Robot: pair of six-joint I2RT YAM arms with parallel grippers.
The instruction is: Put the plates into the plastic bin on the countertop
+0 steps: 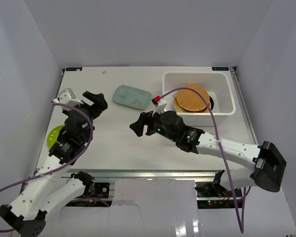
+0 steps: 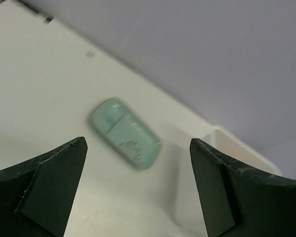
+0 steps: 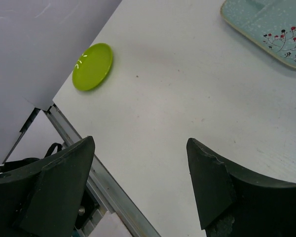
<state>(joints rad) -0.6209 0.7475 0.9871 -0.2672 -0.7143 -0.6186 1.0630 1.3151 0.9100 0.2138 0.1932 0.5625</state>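
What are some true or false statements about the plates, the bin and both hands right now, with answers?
1. The orange woven plate lies in the white bin. True.
2. The teal speckled plate is in the bin. False: it lies on the countertop, left of the bin.
3. The left hand and right hand are both open and empty. True.
4. The lime green plate sits near the countertop's right edge. False: it is near the left edge.

Pale grey walls (image 1: 138, 29) box in 3 sides, alu rail (image 1: 138, 174) runs along near side.
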